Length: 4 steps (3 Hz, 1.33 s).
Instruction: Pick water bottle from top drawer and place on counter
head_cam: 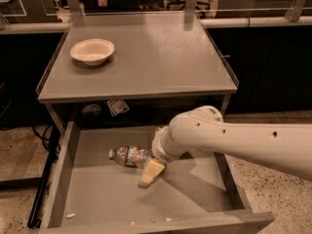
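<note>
The water bottle lies on its side on the floor of the open top drawer, cap pointing left. It is clear with a white cap and a red, white and green label. My gripper reaches down into the drawer from the right, at the bottle's right end. One pale finger shows just in front of the bottle's base; the other is hidden behind the wrist. The gray counter lies above the drawer.
A cream bowl sits on the counter's left rear part. A small card and a dark round object lie in the shadowed shelf behind the drawer. A few crumbs lie near the drawer's front wall. Speckled floor lies on both sides.
</note>
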Tool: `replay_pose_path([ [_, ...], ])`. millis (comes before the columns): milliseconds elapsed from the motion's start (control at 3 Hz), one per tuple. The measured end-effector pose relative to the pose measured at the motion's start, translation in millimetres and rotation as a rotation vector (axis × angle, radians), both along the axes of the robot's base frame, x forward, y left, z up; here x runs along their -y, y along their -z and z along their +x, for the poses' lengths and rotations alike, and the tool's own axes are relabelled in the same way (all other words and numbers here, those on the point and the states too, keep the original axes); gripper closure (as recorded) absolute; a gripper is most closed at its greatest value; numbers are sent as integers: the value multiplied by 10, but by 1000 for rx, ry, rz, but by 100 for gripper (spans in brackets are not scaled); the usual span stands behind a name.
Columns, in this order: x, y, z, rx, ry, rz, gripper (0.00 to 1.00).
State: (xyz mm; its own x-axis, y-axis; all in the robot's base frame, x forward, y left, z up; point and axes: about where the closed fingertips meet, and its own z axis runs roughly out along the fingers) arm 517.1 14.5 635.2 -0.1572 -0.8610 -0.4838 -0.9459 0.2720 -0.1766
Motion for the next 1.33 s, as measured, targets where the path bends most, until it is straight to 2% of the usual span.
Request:
replay_pose_path([
  [333, -12, 337, -21, -28, 10, 19, 0],
  [667, -12, 338, -21, -28, 10, 19, 0],
  [1333, -12, 338, -21, -28, 10, 19, 43],
])
